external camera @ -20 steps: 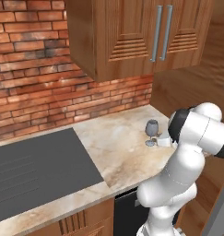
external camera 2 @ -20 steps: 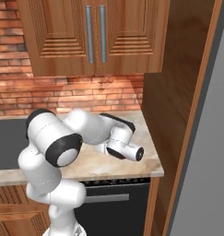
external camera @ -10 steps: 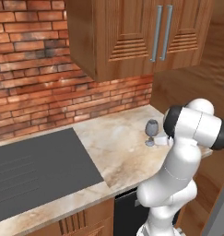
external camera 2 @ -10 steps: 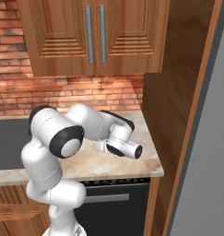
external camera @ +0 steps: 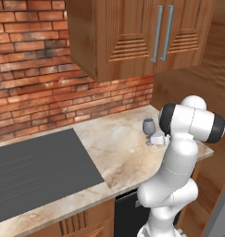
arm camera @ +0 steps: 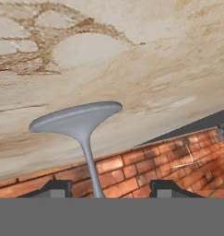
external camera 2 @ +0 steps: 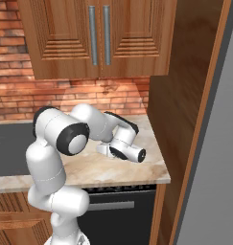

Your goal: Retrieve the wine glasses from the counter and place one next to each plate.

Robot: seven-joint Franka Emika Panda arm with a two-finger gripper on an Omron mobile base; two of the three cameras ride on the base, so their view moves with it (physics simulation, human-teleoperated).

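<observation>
Where counter point(external camera: 116, 152) ends: one glass point(external camera: 149, 127) (upright)

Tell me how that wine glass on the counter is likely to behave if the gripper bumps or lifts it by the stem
The wine glass carries a rounded bowl on a thin stem over a small round foot, so it is probably top-heavy and apt to tip if nudged sideways. The smooth stem between the gripper fingertips may slip or swivel. It likely is light and fragile.

Glossy white arm point(external camera: 178, 162) of rounded, bulbous segments, with black bands at its joints (one black end cap too) and two small dark fingertips point(arm camera: 58, 188).
</observation>
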